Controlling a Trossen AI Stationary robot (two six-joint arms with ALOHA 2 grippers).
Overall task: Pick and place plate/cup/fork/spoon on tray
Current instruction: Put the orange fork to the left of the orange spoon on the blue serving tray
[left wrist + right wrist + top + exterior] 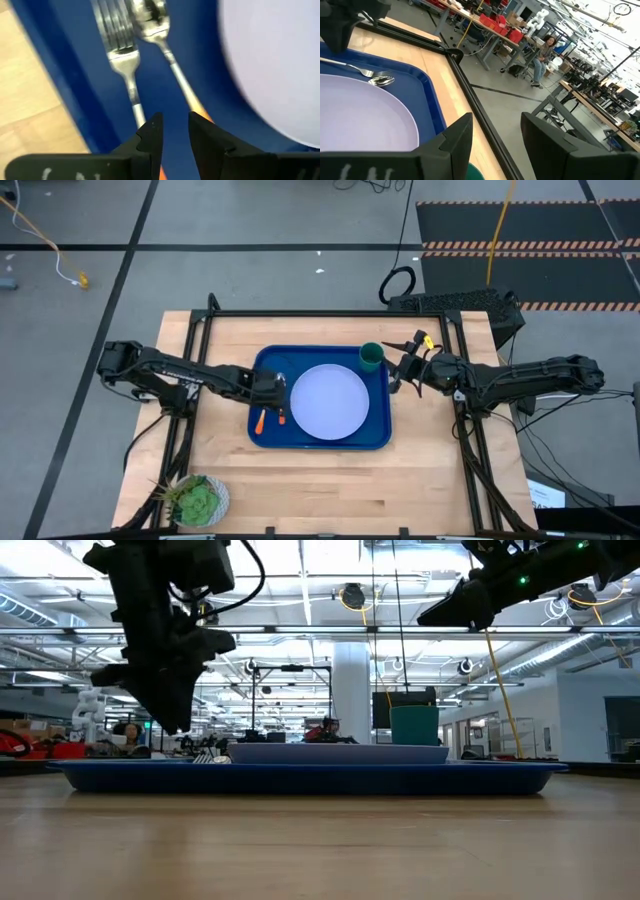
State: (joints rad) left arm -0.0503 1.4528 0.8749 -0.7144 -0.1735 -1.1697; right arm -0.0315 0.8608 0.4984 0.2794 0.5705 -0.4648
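left gripper [174, 131]: we're seeing fingers slightly apart over spoon [165, 47] handle, not clamping | fork [122, 55] beside it (both lying in tray [375, 430]) | right gripper [496, 135]: fingers hanging wide apart above cup [371, 357]

Plate [328, 402], cup [371, 357], fork [120, 50], spoon [155, 30] on blue tray [375, 438].

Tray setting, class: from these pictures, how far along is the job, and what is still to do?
Nearly finished. The plate and cup sit on the tray, and the fork and spoon lie side by side beside the plate. The left gripper hangs low over their handles, jaws apart, gripping nothing. The right gripper waits open near the cup. Closing the left gripper at the handles, then pulling both arms away, seems left.
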